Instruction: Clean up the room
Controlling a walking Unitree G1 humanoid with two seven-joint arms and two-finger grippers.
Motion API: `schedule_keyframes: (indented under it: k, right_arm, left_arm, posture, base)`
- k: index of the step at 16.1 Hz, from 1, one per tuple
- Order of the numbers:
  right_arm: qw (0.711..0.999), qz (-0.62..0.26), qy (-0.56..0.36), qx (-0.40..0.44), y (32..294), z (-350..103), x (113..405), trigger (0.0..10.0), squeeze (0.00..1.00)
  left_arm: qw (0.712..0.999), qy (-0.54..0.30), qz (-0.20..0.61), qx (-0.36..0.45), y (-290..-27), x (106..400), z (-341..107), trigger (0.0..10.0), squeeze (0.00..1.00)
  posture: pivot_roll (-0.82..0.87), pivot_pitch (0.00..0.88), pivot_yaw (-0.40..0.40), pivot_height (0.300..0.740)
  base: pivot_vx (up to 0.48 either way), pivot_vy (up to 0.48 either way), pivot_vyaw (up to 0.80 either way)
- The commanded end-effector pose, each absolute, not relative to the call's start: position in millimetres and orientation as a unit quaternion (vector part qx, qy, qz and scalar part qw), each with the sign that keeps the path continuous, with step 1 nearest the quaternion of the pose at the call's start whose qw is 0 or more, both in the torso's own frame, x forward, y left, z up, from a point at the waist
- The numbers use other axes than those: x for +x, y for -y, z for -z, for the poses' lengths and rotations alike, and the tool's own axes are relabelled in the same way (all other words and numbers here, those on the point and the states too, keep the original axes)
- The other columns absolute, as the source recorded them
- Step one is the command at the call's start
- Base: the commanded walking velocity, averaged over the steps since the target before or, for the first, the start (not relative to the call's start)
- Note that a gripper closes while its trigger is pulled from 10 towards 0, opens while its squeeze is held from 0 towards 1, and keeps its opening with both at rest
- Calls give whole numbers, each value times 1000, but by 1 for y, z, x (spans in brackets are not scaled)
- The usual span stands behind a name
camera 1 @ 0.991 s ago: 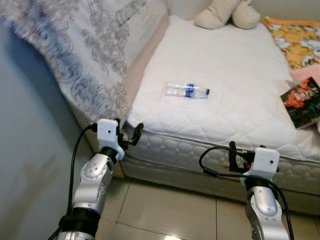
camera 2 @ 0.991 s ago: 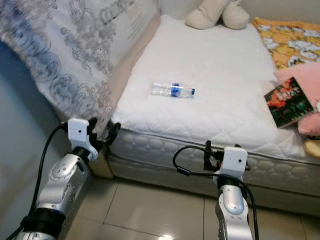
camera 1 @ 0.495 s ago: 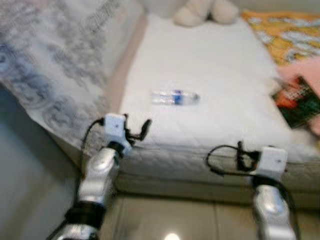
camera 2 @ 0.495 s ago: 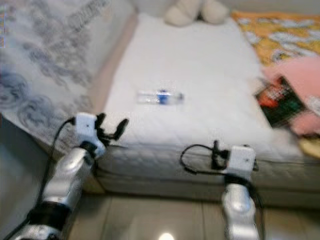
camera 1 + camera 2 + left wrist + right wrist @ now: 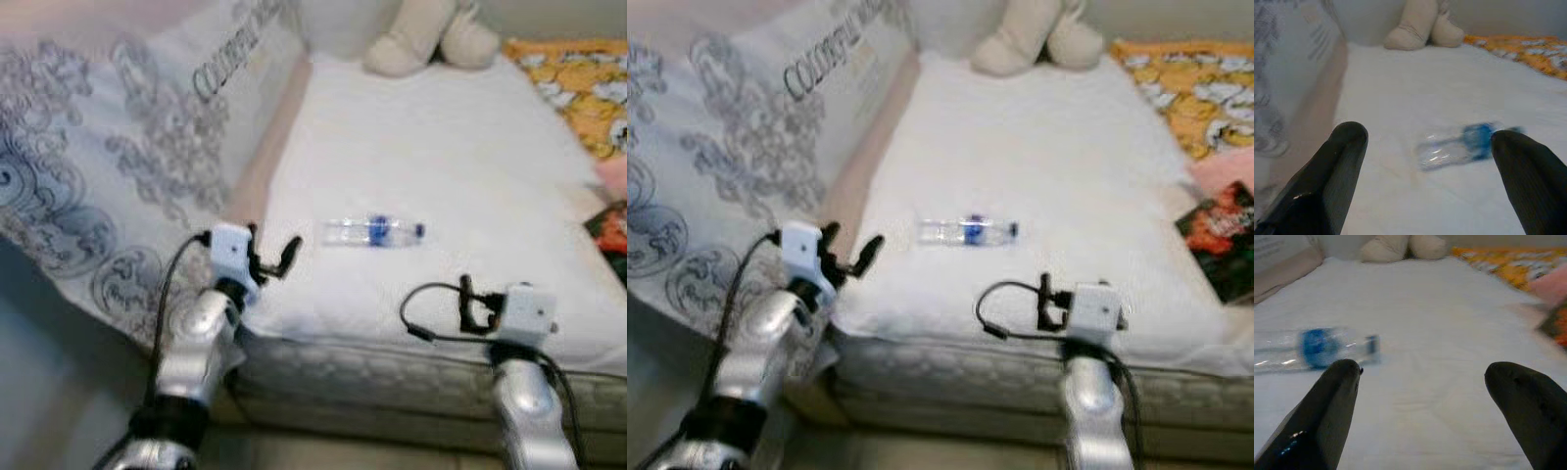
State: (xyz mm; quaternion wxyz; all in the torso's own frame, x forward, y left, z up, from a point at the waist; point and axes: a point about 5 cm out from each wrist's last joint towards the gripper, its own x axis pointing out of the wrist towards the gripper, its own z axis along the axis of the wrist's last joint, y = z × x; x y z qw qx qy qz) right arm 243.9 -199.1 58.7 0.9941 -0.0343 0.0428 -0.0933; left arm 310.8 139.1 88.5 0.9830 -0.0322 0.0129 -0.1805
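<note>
A clear plastic bottle with a blue label and cap lies on its side on the white mattress, near the front edge. My left gripper is open over the mattress corner, a short way to the left of the bottle. In the left wrist view the bottle lies ahead between the spread fingers. My right gripper is open above the front edge, nearer than the bottle and to its right, with nothing between its fingers.
A cream stuffed toy sits at the head of the bed. An orange patterned blanket, a pink cloth and a dark book lie on the right. Grey-patterned bedding hangs down the left side.
The camera has moved closer to the bed, so the whole picture shifted. Both grippers now reach over the mattress edge instead of in front of its side. The bottle lies as before.
</note>
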Motion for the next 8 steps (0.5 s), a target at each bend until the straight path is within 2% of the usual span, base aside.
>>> schedule_keyframes:
  k: [1, 8]
  right_arm:
    - [994, 95, -43, -41, 203, -59, 243, 10000, 0]
    - [994, 86, -46, -39, 200, -56, 242, 10000, 0]
  left_arm:
    - [982, -15, 185, -29, -135, 312, -89, 10000, 0]
    - [982, -13, 189, -8, -134, 315, -90, 10000, 0]
  posture:
    - [-166, 0, 80, 740]
    - [-168, 0, 86, 740]
  base:
    - [0, 0, -656]
    - [0, 0, -628]
